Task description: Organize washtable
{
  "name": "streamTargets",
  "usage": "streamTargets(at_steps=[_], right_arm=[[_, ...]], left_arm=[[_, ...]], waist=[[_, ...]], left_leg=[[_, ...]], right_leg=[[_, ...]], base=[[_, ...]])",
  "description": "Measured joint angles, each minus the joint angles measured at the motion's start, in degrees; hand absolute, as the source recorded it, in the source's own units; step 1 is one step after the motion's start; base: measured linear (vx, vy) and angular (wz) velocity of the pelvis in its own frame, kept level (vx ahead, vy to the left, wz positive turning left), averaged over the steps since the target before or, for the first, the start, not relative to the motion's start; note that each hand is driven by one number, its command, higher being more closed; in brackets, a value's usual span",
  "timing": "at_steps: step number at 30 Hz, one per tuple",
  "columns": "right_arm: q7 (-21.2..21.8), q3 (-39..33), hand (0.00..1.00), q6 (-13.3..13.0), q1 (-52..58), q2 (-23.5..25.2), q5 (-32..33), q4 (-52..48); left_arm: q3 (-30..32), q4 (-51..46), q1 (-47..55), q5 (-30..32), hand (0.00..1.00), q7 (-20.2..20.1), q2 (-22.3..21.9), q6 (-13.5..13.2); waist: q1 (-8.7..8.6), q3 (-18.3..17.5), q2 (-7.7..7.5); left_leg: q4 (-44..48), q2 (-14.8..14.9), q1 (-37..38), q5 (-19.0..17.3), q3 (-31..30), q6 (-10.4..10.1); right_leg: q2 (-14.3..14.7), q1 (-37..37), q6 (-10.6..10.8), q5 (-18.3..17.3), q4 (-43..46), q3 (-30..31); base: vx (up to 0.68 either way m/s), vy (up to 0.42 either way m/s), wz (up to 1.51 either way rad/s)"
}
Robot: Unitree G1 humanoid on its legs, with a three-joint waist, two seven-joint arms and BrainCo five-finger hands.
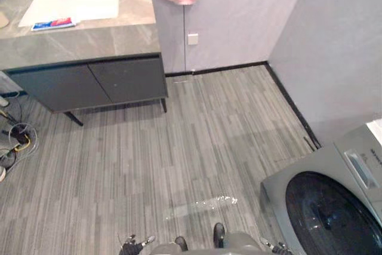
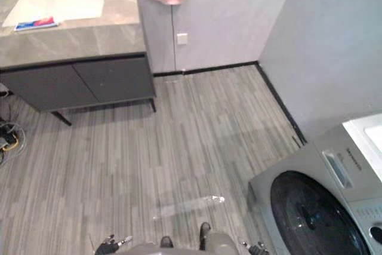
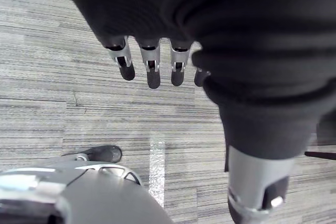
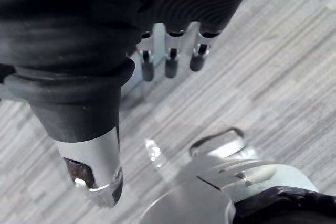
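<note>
Both my left hand (image 1: 134, 244) and right hand (image 1: 277, 246) hang low in the eye view, I'd say because the washtable (image 1: 107, 40) stands well ahead. A blue-and-red packet (image 1: 54, 24) lies on its worktop, close to the front edge. Left wrist view: fingers straight, relaxed, empty. Right wrist view: likewise.

Nothing can be read. The washing machine (image 2: 316, 207) has small print on its control panel (image 2: 338, 168), and a blue-and-red packet (image 2: 36, 24) on the washtable (image 2: 77, 43) worktop bears print, both illegible.
</note>
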Motion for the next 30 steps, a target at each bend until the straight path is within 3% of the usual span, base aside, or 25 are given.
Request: streamTargets(at_steps=[1,4,6,7,8,9,10,11,12,13,16,17,18,19,20,23,24,26,28,30], right_arm=[[0.00,-0.18,0.00,0.00,-0.02,0.01,0.08,0.01],[-0.02,-0.29,0.00,0.00,-0.63,0.05,0.67,-0.03],[-0.02,-0.25,0.00,0.16,-0.33,0.45,0.69,0.38],[0.07,-0.25,0.00,0.22,-0.38,0.28,0.76,0.39],[0.38,-0.24,0.00,0.24,-0.45,-0.11,0.78,0.38],[0.67,-0.28,0.00,0.17,-0.89,-0.98,1.29,0.35],[0.83,-0.34,0.00,0.10,-1.32,-1.04,1.82,0.37],[0.80,-0.49,0.00,0.05,-1.53,-1.04,1.80,0.52],[0.68,-1.16,0.00,0.00,-1.21,-0.82,1.76,0.51],[0.52,-1.37,0.00,-0.15,-0.70,-0.38,1.62,0.53],[-0.08,0.28,0.00,-0.19,-0.52,-1.06,0.29,0.61],[-0.09,0.29,0.00,-0.19,-0.52,-1.00,-0.10,0.62],[-0.10,0.28,0.00,-0.12,-0.55,-0.96,-0.52,0.96],[-0.11,0.28,0.00,-0.05,-0.53,-0.59,-0.60,1.10],[-0.12,0.30,0.00,-0.04,-0.58,-0.34,-0.62,1.08],[-0.19,0.35,0.00,-0.04,-0.86,-0.07,-1.22,1.01],[-0.13,1.01,0.00,-0.10,-0.57,-0.89,-1.42,0.95],[-0.26,3.20,0.00,-0.02,-0.36,-2.67,-2.39,0.88],[-0.18,4.15,0.00,0.07,-0.29,-1.93,-2.86,1.09],[-0.13,4.84,0.00,0.15,-0.18,-1.50,-3.96,1.41]], left_arm=[[0.03,0.06,-0.22,0.00,0.00,0.01,0.00,0.04],[0.26,0.41,-0.73,0.47,0.00,-0.21,0.21,0.46],[2.37,0.44,-0.60,1.53,0.00,-0.90,0.41,0.59],[2.56,0.49,-0.59,1.56,0.00,-0.99,0.27,0.65],[3.07,0.58,-0.48,1.63,0.00,-1.21,-0.69,0.83],[4.20,0.57,-0.58,1.78,0.00,-1.39,-1.60,0.97],[4.74,0.45,-0.56,1.88,0.00,-1.42,-1.77,0.90],[6.39,0.12,-0.50,1.51,0.00,-1.42,-2.34,1.06],[7.14,-0.12,-0.25,1.30,0.00,-1.34,-2.77,1.04],[7.63,-1.28,0.63,0.58,0.00,-1.31,-2.95,1.01],[7.36,-2.63,1.05,-1.66,0.00,-0.95,-3.28,0.97],[7.20,-2.80,1.00,-2.07,0.00,-0.83,-3.24,0.93],[6.70,-3.00,0.98,-3.10,0.00,-0.57,-3.19,0.82],[6.02,-3.64,1.27,-3.77,0.00,-0.05,-2.81,0.80],[5.69,-4.01,1.49,-4.23,0.00,0.01,-2.57,0.76],[2.38,-4.61,1.26,-6.59,0.00,0.08,-1.61,-0.29],[1.04,-4.53,1.61,-7.80,0.00,0.26,-1.82,-0.41],[0.55,-4.40,2.86,-9.61,0.00,0.34,-2.43,-0.83],[-0.43,-4.44,2.38,-10.39,0.00,0.20,-1.23,-1.46],[-0.12,-3.79,1.46,-11.06,0.00,0.09,-0.79,-1.54]], waist=[[0.05,0.02,0.05],[-0.15,0.29,-0.13],[-0.55,0.37,-1.24],[-0.64,0.40,-1.04],[-1.43,-0.02,-0.02],[-1.54,-0.31,2.09],[-1.29,-0.22,2.23],[-1.15,-0.24,1.89],[-1.18,-0.27,1.62],[-1.05,-0.48,1.19],[-0.30,-0.50,1.11],[0.11,-0.42,0.91],[0.55,-0.25,0.60],[0.67,-0.23,-0.28],[0.85,-0.20,-0.81],[1.81,-0.20,-1.56],[1.80,-0.46,-0.43],[3.12,-1.30,1.91],[3.17,-1.57,0.39],[3.50,-2.05,-1.29]], left_leg=[[0.00,0.59,-0.02,-0.16,0.30,-0.25],[0.36,3.45,0.47,-1.56,1.55,-2.93],[0.98,4.03,2.94,-3.64,1.66,-6.23],[1.04,4.46,3.64,-4.14,1.68,-7.04],[1.14,6.71,4.26,-4.19,1.53,-8.55],[1.58,8.77,4.88,-3.04,1.98,-10.25],[2.21,9.54,4.92,-1.76,2.20,-12.06],[5.99,10.58,4.30,0.67,1.58,-12.58],[11.65,11.87,2.69,1.91,1.19,-11.41],[22.99,14.78,-0.47,4.17,0.03,-8.06],[41.28,19.65,-7.55,3.61,-1.46,-6.29],[43.32,19.82,-8.79,2.58,-1.52,-5.36],[45.21,19.59,-10.80,-0.73,-1.41,-5.44],[44.41,18.45,-12.57,-3.01,-0.82,-5.91],[43.30,17.46,-13.56,-3.67,-0.51,-5.89],[30.05,10.24,-18.52,-4.31,-2.09,-6.19],[20.10,7.33,-18.63,-3.85,-5.97,-6.78],[17.44,5.48,-18.16,1.02,-8.58,-7.13],[17.62,4.15,-18.48,0.23,-8.64,-5.81],[20.90,3.23,-18.54,-0.80,-7.47,-2.05]], right_leg=[[-0.29,-0.95,-0.06,0.14,-1.25,-0.48],[-1.62,-3.75,0.51,5.82,-11.64,-3.34],[-3.60,-3.82,0.41,9.01,-14.97,-3.55],[-3.81,-3.88,0.14,11.94,-14.17,-3.79],[-2.49,-4.05,-0.84,13.79,-11.59,-4.30],[-0.70,-4.81,-2.39,10.90,-9.17,-5.55],[-0.33,-5.04,-2.58,10.14,-7.58,-5.75],[-0.13,-4.03,-3.46,8.73,-6.22,-5.95],[0.09,-2.12,-4.17,8.24,-6.56,-6.23],[0.53,2.32,-5.20,7.55,-9.25,-7.03],[1.91,8.58,-6.11,6.95,-13.83,-7.36],[1.92,9.88,-6.32,6.78,-14.69,-6.97],[1.70,12.80,-6.32,6.64,-16.75,-6.42],[0.47,15.16,-4.85,5.26,-17.43,-5.98],[-0.32,16.04,-4.33,4.26,-17.33,-5.54],[-4.92,17.23,-1.62,-0.04,-15.09,-3.51],[-5.49,16.83,0.28,-1.72,-13.70,-1.98],[-4.85,17.30,1.63,-2.24,-13.68,1.30],[-4.04,16.81,1.18,-2.92,-9.64,1.36],[-4.11,19.01,0.65,-1.98,-14.54,2.04]], base=[[0.06,-0.010,-0.36],[0.17,-0.062,-0.25],[0.34,-0.157,-0.03],[0.46,-0.205,0.15],[0.55,-0.219,0.12],[0.59,-0.217,0.07],[0.58,-0.236,-0.04],[0.52,-0.277,-0.05],[0.58,-0.356,0.08],[0.46,-0.286,0.10],[0.41,-0.173,0.00],[0.32,-0.081,-0.02],[0.27,-0.026,0.08],[0.25,0.007,0.10],[0.21,0.071,0.07],[0.15,0.185,-0.10],[0.08,0.248,-0.35],[0.24,0.345,-0.77],[0.28,0.193,-0.32],[0.28,0.137,-0.24]])
